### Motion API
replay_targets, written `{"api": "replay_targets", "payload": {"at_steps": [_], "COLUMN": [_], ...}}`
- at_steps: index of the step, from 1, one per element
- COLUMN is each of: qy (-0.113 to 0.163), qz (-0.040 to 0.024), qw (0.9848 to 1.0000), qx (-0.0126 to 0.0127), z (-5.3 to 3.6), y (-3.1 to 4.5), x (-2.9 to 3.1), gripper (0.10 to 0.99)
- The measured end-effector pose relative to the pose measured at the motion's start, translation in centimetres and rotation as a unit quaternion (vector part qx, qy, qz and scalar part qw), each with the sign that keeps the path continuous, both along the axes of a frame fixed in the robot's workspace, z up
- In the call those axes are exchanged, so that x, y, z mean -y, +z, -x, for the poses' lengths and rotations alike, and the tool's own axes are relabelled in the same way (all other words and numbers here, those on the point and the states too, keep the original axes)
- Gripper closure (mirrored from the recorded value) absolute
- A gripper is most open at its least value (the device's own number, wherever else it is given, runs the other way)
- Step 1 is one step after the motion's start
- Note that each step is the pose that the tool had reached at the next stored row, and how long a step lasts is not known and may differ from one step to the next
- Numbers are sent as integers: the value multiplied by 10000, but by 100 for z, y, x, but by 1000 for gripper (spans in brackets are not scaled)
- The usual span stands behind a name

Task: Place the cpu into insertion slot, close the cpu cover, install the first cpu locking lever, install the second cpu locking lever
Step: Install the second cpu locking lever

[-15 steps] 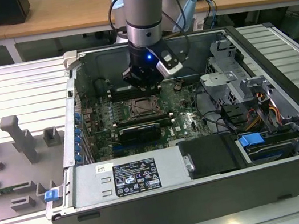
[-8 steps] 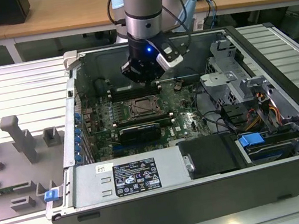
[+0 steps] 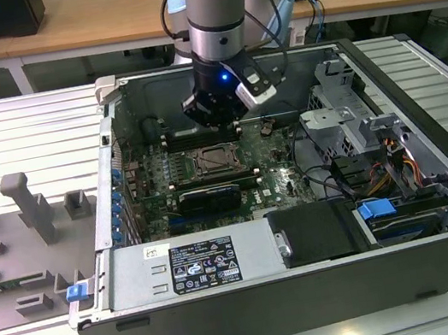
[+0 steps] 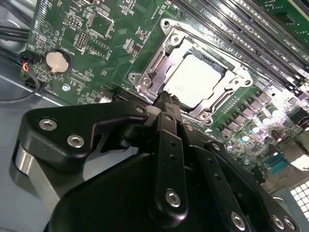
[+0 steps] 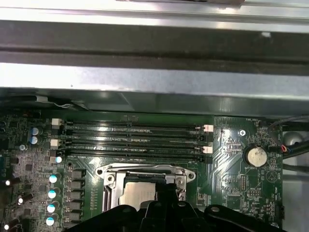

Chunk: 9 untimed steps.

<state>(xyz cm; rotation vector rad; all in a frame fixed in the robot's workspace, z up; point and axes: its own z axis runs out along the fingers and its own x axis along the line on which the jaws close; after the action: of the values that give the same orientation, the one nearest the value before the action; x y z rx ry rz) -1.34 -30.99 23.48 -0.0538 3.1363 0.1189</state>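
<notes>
The cpu (image 4: 195,79) lies flat in the insertion slot (image 4: 219,108), its pale metal face up. The cpu cover (image 4: 150,72), a silvery frame, lies down around the chip, which shows through its window. My gripper (image 4: 166,100) hangs just above the socket's far edge, fingers drawn together with nothing between them. In the first wrist view the cpu (image 5: 137,195) sits in the insertion slot (image 5: 108,181), with my gripper (image 5: 161,192) over its far side. In the exterior view my gripper (image 3: 214,121) is over the insertion slot (image 3: 210,161) on the green board. I cannot tell how the locking levers stand.
Long memory slots (image 5: 135,140) run beside the socket. A coin battery (image 5: 254,156) sits on the board. The open computer case (image 3: 439,207) has a power supply (image 3: 193,264) along its front, drive cages and cables at the exterior view's right, and grey fixtures (image 3: 28,211) outside on the left.
</notes>
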Motion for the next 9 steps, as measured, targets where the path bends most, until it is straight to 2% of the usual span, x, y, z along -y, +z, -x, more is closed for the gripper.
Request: {"api": "replay_targets", "payload": {"at_steps": [9], "qy": [0], "qz": [0], "qw": [10000], "qx": [0], "z": [0], "y": [0], "x": [38], "gripper": [980]}}
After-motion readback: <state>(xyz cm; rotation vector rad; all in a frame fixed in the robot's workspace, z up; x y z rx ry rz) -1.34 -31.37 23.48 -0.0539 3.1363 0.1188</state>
